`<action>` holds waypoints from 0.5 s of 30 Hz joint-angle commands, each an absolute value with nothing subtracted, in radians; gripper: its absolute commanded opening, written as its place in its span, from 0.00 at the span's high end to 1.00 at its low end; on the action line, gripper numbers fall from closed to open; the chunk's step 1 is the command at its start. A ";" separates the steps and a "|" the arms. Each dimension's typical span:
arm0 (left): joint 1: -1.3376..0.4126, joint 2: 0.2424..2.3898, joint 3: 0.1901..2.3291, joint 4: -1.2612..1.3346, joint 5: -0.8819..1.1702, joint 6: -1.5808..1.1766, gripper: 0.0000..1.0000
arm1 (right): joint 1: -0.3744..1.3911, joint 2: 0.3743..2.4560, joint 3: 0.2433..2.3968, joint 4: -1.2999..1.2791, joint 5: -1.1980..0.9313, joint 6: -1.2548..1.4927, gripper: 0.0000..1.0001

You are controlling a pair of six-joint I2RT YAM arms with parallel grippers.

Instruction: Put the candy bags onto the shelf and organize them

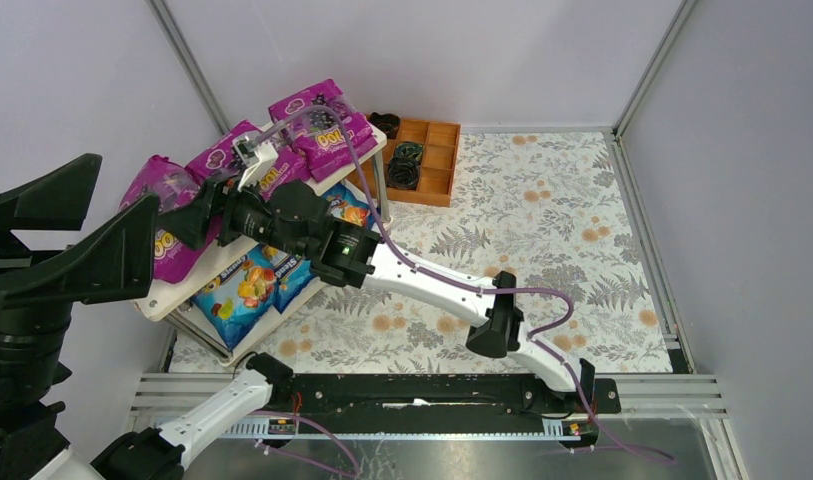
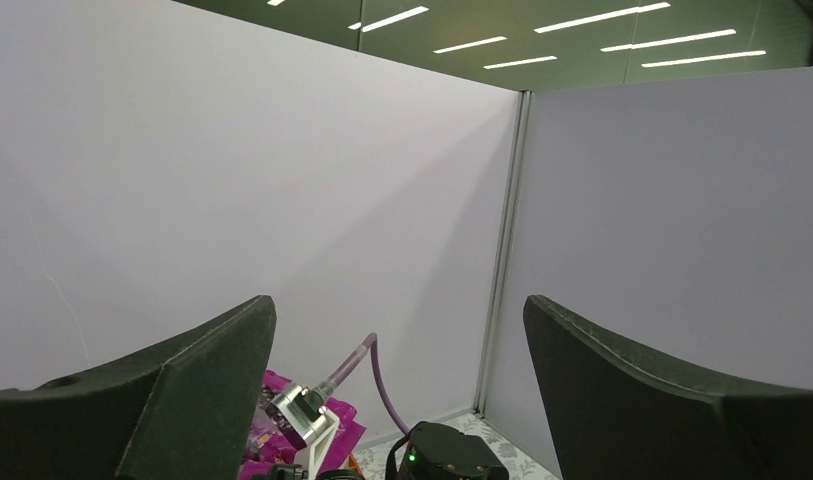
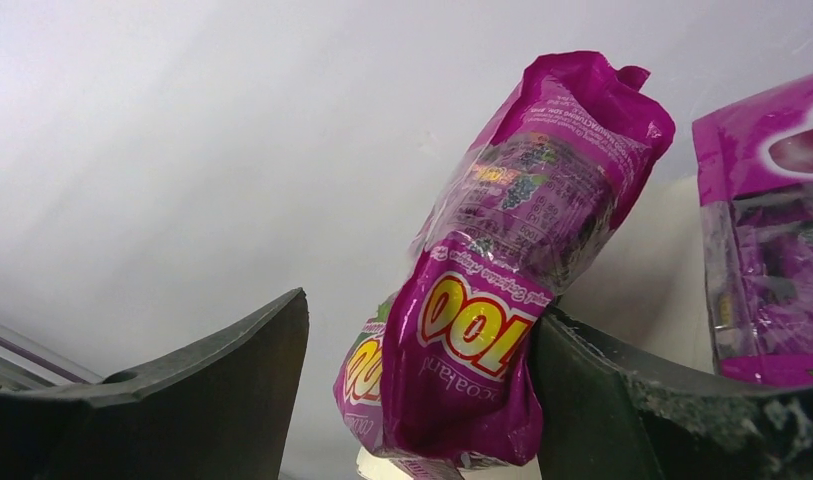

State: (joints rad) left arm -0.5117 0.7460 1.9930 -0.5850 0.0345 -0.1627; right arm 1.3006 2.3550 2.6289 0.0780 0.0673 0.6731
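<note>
Right gripper (image 3: 419, 308) wide at the shelf's (image 1: 187, 284) top tier — magenta grape candy bag (image 3: 502, 270) upright between its fingers (image 3: 622, 400), touching one. Left gripper (image 2: 398, 300), above the shelf — wide, empty.

shelf (image 1: 168, 294) at your far left: candy bags (image 1: 317, 125) lined along its top board, more bags (image 1: 244, 292) on the lower board beneath. compartment tray (image 1: 456, 160) just right of it, coiled rings (image 1: 406, 163) inside

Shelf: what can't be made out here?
- Top view: shelf lower tier covered by its top board and right arm; blue bags uncountable.
- Left wrist view: shelf cut off by the bottom edge.
- Right wrist view: purple bag base cut off by the bottom edge; what it rests on is unclear.
</note>
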 commanded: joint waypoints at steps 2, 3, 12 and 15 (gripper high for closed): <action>-0.506 0.758 1.979 -0.560 0.053 -0.172 0.01 | 1.318 2.231 2.674 0.174 0.108 0.587 0.20; -0.506 0.759 1.980 -0.560 0.055 -0.172 0.01 | 1.318 2.230 2.674 0.171 0.117 0.577 0.19; -0.506 0.766 1.988 -0.558 0.063 -0.180 0.01 | 1.290 2.184 2.675 0.149 0.167 0.539 0.11; -0.506 0.766 1.981 -0.554 0.069 -0.184 0.01 | 1.269 2.166 2.669 0.135 0.165 0.540 0.07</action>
